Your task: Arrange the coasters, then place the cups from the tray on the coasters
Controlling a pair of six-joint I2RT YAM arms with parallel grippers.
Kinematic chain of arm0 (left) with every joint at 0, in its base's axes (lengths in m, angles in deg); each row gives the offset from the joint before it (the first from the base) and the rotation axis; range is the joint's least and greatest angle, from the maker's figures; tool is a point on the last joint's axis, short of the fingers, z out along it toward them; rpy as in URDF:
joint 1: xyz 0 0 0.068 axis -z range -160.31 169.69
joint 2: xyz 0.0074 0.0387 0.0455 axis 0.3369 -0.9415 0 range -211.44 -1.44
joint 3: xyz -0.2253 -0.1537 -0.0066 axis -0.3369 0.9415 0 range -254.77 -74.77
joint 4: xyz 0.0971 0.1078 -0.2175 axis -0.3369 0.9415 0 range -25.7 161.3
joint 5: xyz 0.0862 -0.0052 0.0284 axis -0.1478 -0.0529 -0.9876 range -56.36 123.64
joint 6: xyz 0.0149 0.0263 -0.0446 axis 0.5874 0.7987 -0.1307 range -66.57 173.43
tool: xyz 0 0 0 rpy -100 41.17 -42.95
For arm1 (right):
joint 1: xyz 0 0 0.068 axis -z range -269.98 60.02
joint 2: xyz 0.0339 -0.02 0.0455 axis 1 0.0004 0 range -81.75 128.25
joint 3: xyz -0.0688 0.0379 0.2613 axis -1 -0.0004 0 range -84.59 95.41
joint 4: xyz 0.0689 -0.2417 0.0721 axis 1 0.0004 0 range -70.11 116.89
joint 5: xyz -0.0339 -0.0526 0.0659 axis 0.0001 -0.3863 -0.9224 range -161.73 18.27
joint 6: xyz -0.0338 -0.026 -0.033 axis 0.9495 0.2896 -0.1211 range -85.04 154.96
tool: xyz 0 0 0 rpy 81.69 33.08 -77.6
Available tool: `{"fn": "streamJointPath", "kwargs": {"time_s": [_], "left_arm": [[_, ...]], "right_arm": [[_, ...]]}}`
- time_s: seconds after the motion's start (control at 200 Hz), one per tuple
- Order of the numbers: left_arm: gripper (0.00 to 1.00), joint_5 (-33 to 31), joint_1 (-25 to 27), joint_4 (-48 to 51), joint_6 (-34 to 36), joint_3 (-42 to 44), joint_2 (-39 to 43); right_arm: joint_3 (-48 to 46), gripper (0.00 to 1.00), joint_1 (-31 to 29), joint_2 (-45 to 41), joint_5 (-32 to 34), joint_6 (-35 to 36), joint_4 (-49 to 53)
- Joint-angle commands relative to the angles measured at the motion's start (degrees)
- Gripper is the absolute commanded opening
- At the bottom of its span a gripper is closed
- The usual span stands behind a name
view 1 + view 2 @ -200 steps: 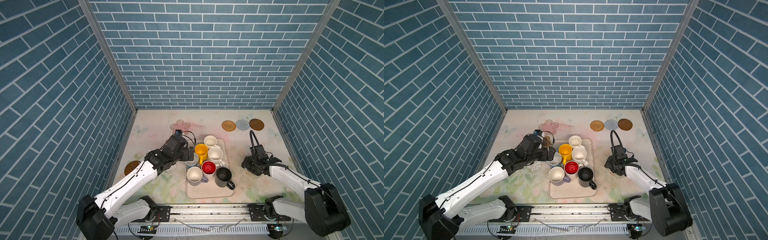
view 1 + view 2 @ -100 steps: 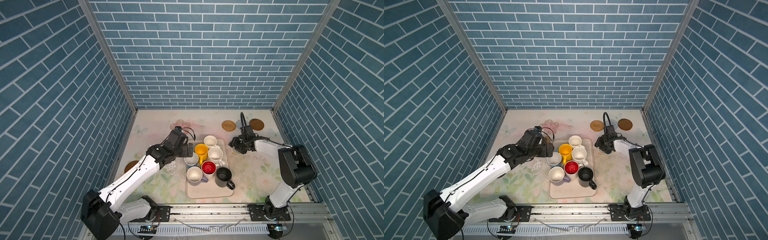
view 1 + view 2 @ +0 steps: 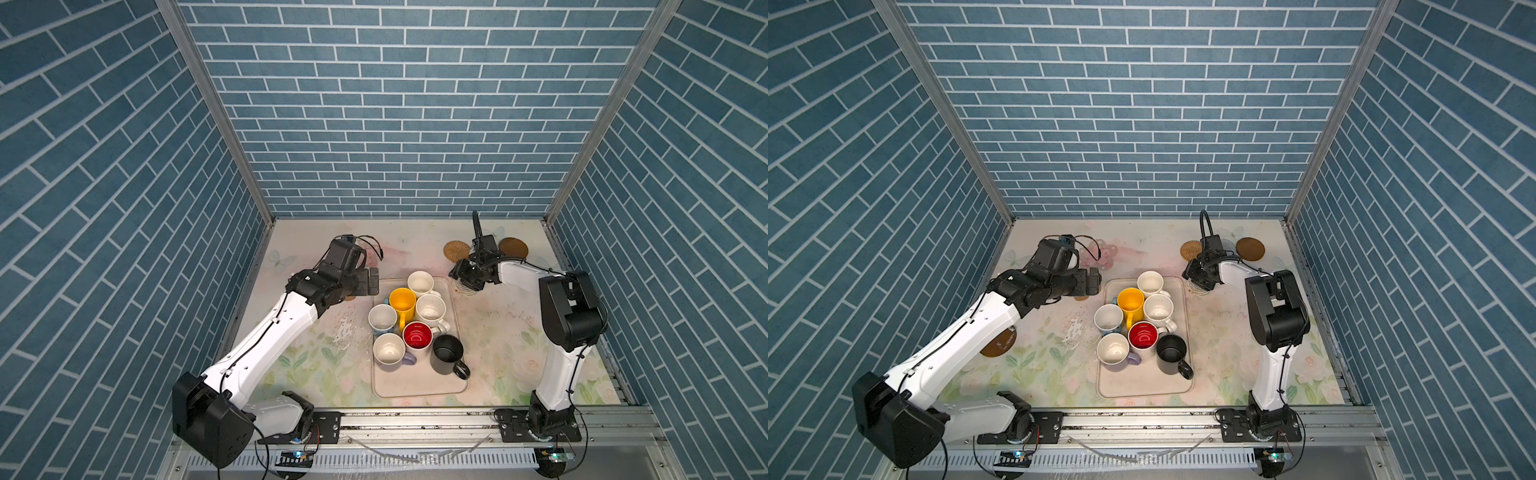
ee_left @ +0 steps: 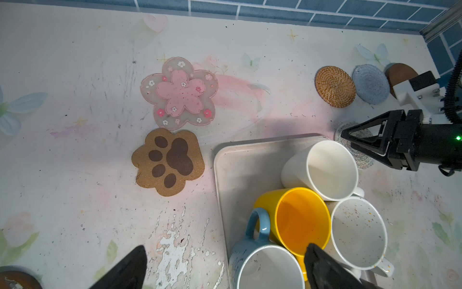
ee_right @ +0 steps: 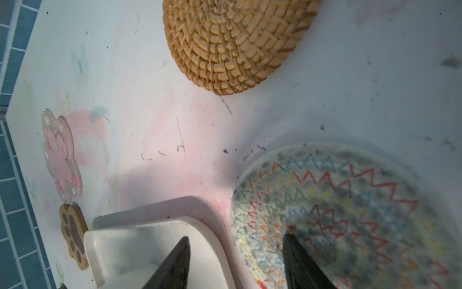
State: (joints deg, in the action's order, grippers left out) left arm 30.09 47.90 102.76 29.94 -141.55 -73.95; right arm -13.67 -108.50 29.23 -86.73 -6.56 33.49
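step: coasters are being laid out; no cup stands on one yet.
right gripper [image 5: 236, 236]: low at the tray's far right corner, jaws apart with nothing pinched between them. one finger is over the tray [image 4: 237, 175] rim, the other over the patterned coaster [image 5: 350, 212]. i cannot tell whether that tip presses the coaster.
patterned coaster: flat on the cloth, just beside the tray corner, likely so a cup has a short trip.
left gripper [image 4: 226, 255]: spread wide and empty, above the tray's left rim and the blue cup [image 4: 270, 272]; probably held clear of the right arm.
cups: all seven upright in the tray, packed and touching. the yellow cup [image 3: 402, 300] is mid-cluster, the black cup [image 3: 446, 353] nearest the tray's bare end.
far row: rattan coaster [image 4: 335, 86], knit coaster [image 4: 370, 83] and brown disc [image 4: 400, 72], close together by the back wall. it is a neat line, but tight for handles, i'd judge.
flower coaster [image 4: 178, 92], paw coaster [image 4: 168, 161]: touching or nearly so, left of the tray; probably too close for two cups.
hidden: in both top views the right arm covers the knit coaster, and the left arm covers the flower coaster and most of the paw coaster. the second brown disc [image 3: 998, 345] lies half under the left arm. the lavender cup [image 3: 389, 351] shows its colour only at the handle. the patterned coaster is blurred in the right wrist view.
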Motion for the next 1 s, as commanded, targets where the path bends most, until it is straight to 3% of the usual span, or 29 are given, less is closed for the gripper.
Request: {"fn": "streamJointPath", "kwargs": {"time_s": [0.0, 0.185, 0.365, 0.73, 0.995], "left_arm": [[0.99, 1.1, -0.9, 1.9, 1.6, -2.0, -0.8], [0.99, 0.5, -0.9, 2.9, 2.6, -3.9, -1.1], [0.99, 1.0, -0.9, 2.3, 2.6, -3.6, -0.6], [0.99, 1.7, -1.0, -0.6, 0.4, 3.3, 1.7], [0.99, 1.4, -1.0, -1.2, -0.6, 7.0, 4.6]], "right_arm": [[0.8, 0.61, 0.0, -3.3, 3.1, 3.3, 6.9], [-1.2, 0.54, -0.2, -10.8, 1.7, 5.5, 7.1], [-4.6, 0.35, -1.4, -13.6, -1.7, 7.3, 9.6], [-17.3, 0.32, -4.3, -14.8, -4.9, 8.5, 4.2], [-19.6, 0.22, -6.5, -11.8, -6.0, 7.5, 0.7]]}}
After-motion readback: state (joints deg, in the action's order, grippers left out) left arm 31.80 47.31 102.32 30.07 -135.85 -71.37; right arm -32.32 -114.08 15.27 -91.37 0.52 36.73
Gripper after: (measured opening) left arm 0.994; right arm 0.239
